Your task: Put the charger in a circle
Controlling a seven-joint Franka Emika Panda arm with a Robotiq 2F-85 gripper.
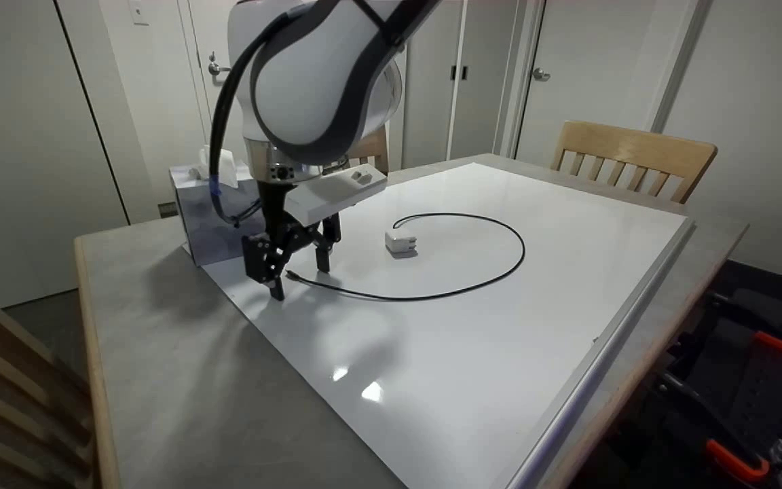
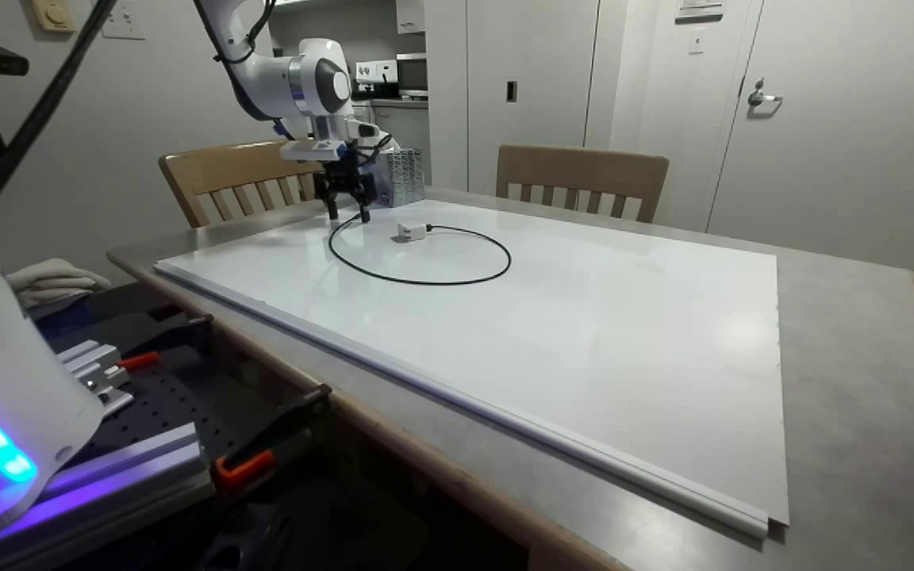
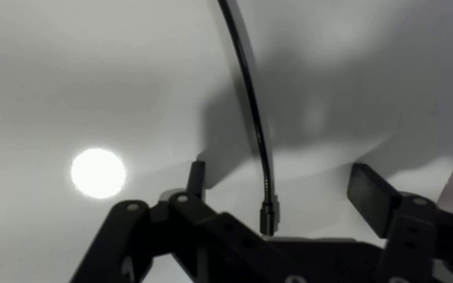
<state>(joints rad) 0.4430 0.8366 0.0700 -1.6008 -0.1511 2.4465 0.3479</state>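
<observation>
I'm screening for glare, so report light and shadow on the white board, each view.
In an exterior view, two small bright reflections on the white board, hazy dark shading beside them; in an exterior view, a soft pale glow toward the picture's right; in the wrist view, a round white glare spot left of the charger cable, gray shadows either side.
</observation>
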